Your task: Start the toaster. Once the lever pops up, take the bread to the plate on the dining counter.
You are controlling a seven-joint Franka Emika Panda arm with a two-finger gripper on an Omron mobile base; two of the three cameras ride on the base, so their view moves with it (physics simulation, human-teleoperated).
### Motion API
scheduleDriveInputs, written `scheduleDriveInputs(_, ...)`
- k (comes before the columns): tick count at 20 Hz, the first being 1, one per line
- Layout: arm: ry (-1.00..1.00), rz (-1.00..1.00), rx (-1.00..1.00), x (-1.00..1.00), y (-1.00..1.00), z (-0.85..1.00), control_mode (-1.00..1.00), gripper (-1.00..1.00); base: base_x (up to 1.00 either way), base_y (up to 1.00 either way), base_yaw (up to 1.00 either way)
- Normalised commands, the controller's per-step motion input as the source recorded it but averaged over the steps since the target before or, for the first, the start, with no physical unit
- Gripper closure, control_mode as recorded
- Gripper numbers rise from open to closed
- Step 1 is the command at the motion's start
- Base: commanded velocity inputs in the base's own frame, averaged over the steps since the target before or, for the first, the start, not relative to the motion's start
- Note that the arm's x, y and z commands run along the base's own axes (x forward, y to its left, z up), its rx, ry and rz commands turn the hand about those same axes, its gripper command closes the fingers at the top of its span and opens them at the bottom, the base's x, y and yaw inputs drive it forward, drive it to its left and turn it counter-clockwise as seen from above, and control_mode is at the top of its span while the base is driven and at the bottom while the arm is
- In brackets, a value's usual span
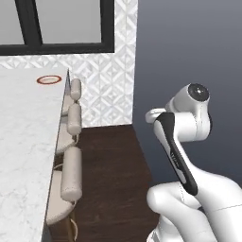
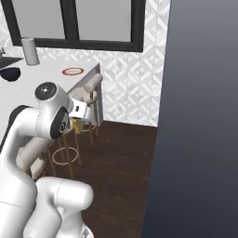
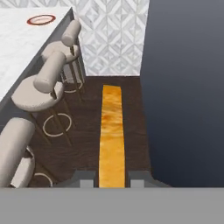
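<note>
My gripper is shut on the bread, a golden-orange slice seen edge-on that sticks out ahead of the fingertips above the dark wood floor. In the right base view the hand hangs beside the dining counter's edge, over the stools. The plate, round with a red-orange rim, lies near the far corner of the white marble dining counter, well ahead and to the left of the bread. The toaster is out of view.
Three beige bar stools line the counter's edge, between the arm and the slab. A dark grey wall closes off the right side. On the counter's far left stand a dark bowl and a grey cylinder.
</note>
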Motion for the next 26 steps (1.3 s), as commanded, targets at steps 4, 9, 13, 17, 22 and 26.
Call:
scheduleDriveInputs(4, 0.0, 0.0, 0.0, 0.0, 0.0, 0.0, 1.0, 1.0, 1.0, -0.75, 0.41)
scheduleDriveInputs(9, 0.0, 0.0, 0.0, 0.0, 0.0, 0.0, 1.0, 1.0, 1.0, -0.58, 0.4)
scheduleDriveInputs(13, 0.0, 0.0, 0.0, 0.0, 0.0, 0.0, 1.0, 1.0, 1.0, -0.61, 0.38)
scheduleDriveInputs(17, 0.0, 0.0, 0.0, 0.0, 0.0, 0.0, 1.0, 1.0, 1.0, -0.72, 0.35)
scheduleDriveInputs(22, 0.0, 0.0, 0.0, 0.0, 0.0, 0.0, 1.0, 1.0, 1.0, -0.72, 0.37)
scheduleDriveInputs(26, 0.0, 0.0, 0.0, 0.0, 0.0, 0.0, 1.0, 1.0, 1.0, -0.63, 0.44)
